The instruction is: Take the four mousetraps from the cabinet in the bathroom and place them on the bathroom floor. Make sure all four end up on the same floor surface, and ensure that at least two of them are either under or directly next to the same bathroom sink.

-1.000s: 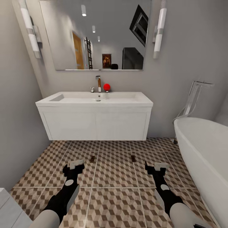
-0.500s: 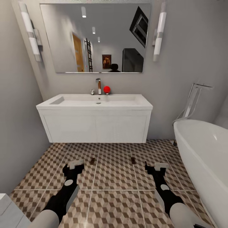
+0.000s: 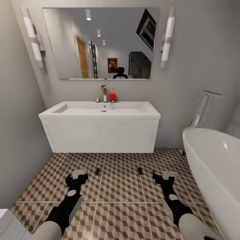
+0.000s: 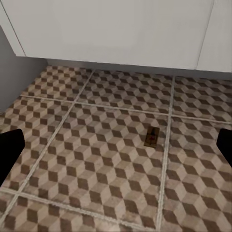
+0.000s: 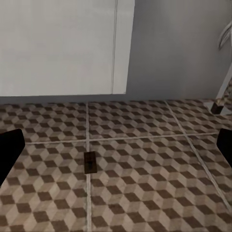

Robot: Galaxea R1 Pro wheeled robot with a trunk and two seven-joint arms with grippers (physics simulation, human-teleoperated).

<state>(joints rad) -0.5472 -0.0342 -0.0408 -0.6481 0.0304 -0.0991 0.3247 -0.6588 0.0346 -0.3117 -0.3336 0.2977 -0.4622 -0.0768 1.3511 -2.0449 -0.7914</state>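
Note:
Two mousetraps lie flat on the cube-patterned bathroom floor (image 3: pixel 120 190) just in front of the white sink vanity (image 3: pixel 100 131): the left mousetrap (image 3: pixel 97 171) (image 4: pixel 152 137) and the right mousetrap (image 3: pixel 140 170) (image 5: pixel 90 162). My left gripper (image 3: pixel 77 175) (image 4: pixel 116 150) hovers open and empty, a little short of the left trap. Likewise open and empty, my right gripper (image 3: pixel 163 175) (image 5: pixel 116 150) hangs just to the right of the other trap. The cabinet is out of view.
A white bathtub (image 3: pixel 213 160) with a chrome floor tap (image 3: pixel 203 108) takes up the right side. A grey wall closes the left. Above the sink hang a mirror (image 3: pixel 100 43) and a faucet (image 3: pixel 104 91) beside a red ball (image 3: pixel 112 96). A white unit's corner (image 3: pixel 6 223) shows at lower left.
The whole picture has shifted: vanity and mirror sit lower and slightly smaller, so the camera has risen. Both mousetraps stay on the floor; both grippers remain open.

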